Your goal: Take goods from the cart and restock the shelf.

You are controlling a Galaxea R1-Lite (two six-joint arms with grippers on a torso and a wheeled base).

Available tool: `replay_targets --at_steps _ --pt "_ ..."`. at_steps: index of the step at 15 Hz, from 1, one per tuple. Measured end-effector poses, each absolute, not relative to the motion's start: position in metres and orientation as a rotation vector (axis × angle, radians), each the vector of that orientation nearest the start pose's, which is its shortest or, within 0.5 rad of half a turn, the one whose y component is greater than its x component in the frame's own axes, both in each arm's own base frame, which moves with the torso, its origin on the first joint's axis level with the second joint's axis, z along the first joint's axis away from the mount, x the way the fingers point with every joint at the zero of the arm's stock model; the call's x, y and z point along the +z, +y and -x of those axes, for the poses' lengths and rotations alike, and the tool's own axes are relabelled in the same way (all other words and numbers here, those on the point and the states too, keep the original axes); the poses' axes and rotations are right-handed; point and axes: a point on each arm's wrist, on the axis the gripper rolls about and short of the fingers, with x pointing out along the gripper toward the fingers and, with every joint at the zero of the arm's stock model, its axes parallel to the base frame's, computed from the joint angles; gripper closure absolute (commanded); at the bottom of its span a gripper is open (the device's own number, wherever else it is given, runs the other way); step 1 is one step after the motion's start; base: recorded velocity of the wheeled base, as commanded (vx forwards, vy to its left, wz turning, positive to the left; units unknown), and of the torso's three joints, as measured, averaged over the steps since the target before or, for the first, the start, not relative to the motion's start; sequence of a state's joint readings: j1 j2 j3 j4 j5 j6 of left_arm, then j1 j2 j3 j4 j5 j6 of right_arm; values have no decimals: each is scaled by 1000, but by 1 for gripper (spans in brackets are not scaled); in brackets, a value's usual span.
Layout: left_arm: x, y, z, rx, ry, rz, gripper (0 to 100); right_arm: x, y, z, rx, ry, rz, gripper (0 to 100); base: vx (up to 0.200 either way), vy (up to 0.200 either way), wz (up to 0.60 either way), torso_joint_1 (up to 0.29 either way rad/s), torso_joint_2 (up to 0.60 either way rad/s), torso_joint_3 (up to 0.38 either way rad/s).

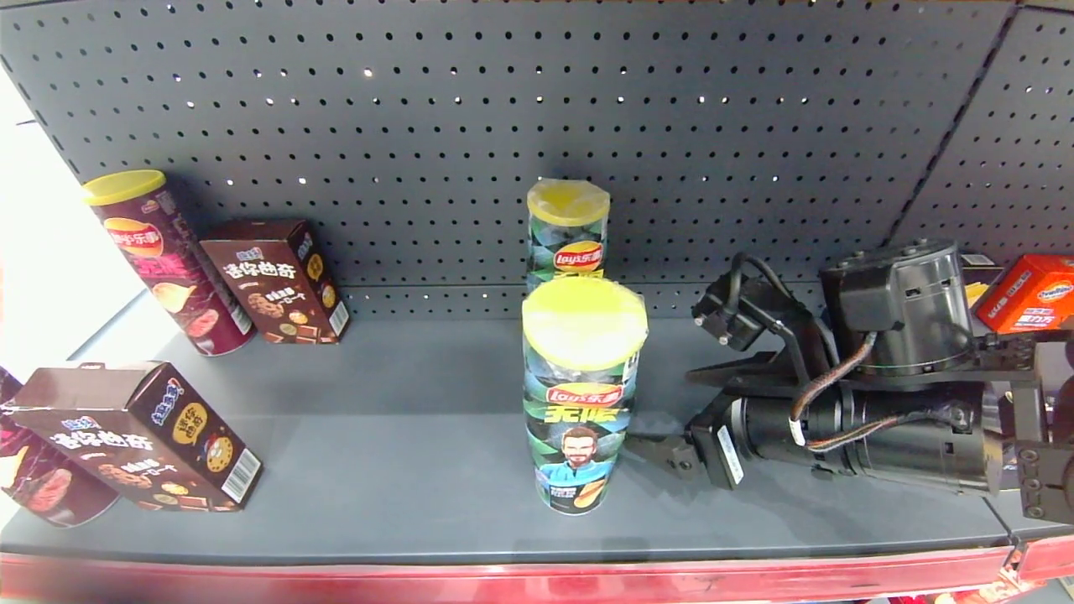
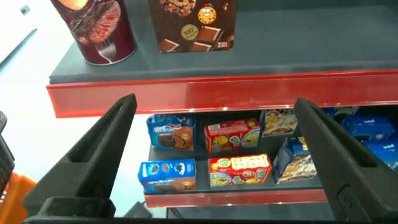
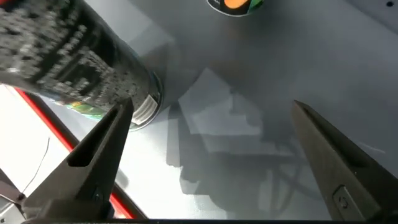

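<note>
The front chip can (image 1: 579, 394) stands upright on the grey shelf (image 1: 403, 436), near its front edge. A second can (image 1: 567, 231) of the same kind stands at 12 o'clock from it, close to the back wall. The right hand (image 1: 671, 411) lies at 3 o'clock from the front chip can, just beside it, with its fingers spread wide and nothing between them. I judge that this can is already set down, so the step in hand is to take the hand away. To do it well, the arm should go straight back toward 3 o'clock with the fingers kept wide, so that none brushes the tall can and tips it. The right wrist view shows the can's base very near one finger, though I cannot tell if they touch; the head view hides this. The left wrist view shows the left hand (image 2: 214, 102), also wide open and empty, facing small boxes (image 2: 233, 137) on the lower shelves.
</note>
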State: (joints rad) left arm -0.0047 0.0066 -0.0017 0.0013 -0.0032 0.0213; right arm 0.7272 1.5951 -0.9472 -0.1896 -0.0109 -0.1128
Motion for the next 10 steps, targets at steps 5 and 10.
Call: replay_targets --at_steps 5,10 --pt "76 0 22 -8 7 -22 0 213 180 -212 704 387 266 0 0 0 0 0 0 0" --pt "76 0 22 -9 7 -24 0 248 102 -184 496 250 178 0 0 0 0 0 0 0"
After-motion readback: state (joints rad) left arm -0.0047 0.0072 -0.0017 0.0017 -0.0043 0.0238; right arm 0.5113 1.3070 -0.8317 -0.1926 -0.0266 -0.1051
